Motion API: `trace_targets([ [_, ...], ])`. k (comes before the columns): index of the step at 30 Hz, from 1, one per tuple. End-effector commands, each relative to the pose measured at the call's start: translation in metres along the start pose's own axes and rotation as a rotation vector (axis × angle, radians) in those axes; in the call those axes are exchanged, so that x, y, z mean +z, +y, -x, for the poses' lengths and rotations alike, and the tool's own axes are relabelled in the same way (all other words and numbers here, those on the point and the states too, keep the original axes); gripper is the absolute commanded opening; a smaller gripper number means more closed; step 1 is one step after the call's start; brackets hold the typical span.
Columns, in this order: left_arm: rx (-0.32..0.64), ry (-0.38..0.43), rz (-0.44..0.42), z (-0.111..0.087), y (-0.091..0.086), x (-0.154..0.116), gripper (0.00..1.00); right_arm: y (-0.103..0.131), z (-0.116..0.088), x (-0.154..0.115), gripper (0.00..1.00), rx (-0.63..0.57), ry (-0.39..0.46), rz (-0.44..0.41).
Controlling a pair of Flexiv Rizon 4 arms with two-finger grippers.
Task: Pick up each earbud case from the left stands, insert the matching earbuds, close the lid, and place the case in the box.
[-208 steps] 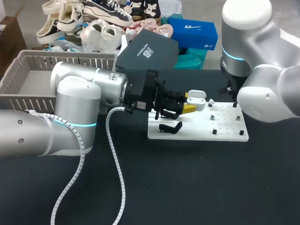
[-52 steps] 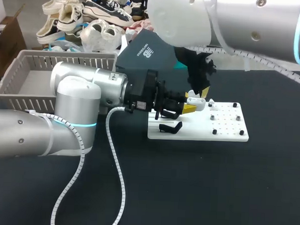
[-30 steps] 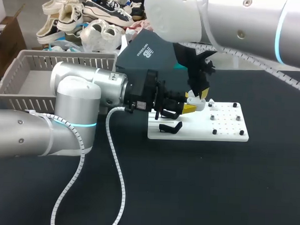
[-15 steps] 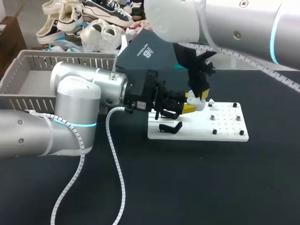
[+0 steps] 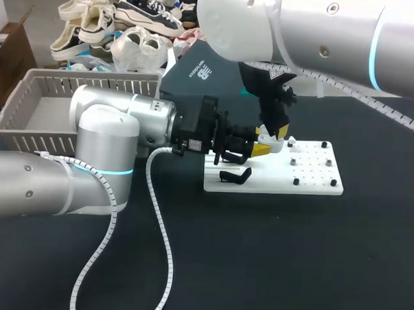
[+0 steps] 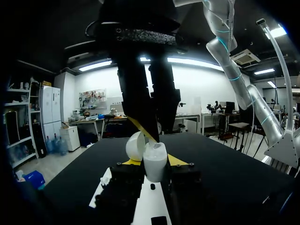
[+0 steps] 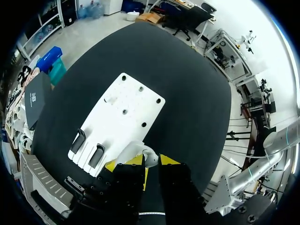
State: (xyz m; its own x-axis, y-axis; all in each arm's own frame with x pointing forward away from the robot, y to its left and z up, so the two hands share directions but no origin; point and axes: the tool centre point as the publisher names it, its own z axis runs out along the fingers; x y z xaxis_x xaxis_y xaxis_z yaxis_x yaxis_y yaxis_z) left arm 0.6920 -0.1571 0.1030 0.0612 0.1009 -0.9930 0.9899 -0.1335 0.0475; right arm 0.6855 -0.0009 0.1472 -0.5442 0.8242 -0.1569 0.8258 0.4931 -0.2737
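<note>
A white earbud case point(image 5: 268, 140) with its lid point(image 6: 135, 146) swung open sits upright between the yellow tips of my left gripper point(image 5: 261, 150), which is shut on it just above the white board point(image 5: 309, 174). My right gripper point(image 5: 277, 132) comes straight down from above onto the case's open mouth. Its fingers point(image 6: 140, 103) stand close together, and in the right wrist view a small white earbud point(image 7: 149, 157) shows between its tips point(image 7: 151, 161). Two black stands point(image 5: 235, 175) at the board's left end are bare.
Small black pegs point(image 5: 295, 181) dot the board's right half. A grey slatted basket point(image 5: 37, 99) stands at the back left behind my left arm. A white cable point(image 5: 159, 228) trails from the left wrist over the dark tabletop.
My right gripper has risen and moved across over the open case. The left arm and the case have stayed still.
</note>
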Motion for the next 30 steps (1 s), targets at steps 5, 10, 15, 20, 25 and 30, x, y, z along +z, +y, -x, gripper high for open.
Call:
trace_targets([
  [5,0.001,0.0,-0.001,0.0,0.001,0.0,0.0,0.002,0.0,0.001,0.0,-0.003,-0.007,-0.01],
  [10,0.001,0.0,-0.001,0.0,0.001,0.0,0.0,0.002,0.0,0.003,0.16,-0.005,-0.007,-0.011],
  [15,0.001,0.0,-0.001,0.0,0.001,0.0,0.0,0.002,0.0,0.003,0.25,-0.007,-0.009,-0.008],
  [20,0.001,0.0,-0.001,0.0,0.001,0.0,0.0,0.002,-0.001,0.001,0.39,-0.013,-0.016,0.004],
  [25,0.001,0.0,-0.001,0.0,0.001,0.0,0.0,-0.002,0.0,-0.002,0.46,-0.009,-0.017,0.03],
  [30,0.001,0.0,-0.001,0.0,0.001,0.0,0.0,-0.014,-0.001,-0.012,0.77,-0.012,-0.004,0.103],
])
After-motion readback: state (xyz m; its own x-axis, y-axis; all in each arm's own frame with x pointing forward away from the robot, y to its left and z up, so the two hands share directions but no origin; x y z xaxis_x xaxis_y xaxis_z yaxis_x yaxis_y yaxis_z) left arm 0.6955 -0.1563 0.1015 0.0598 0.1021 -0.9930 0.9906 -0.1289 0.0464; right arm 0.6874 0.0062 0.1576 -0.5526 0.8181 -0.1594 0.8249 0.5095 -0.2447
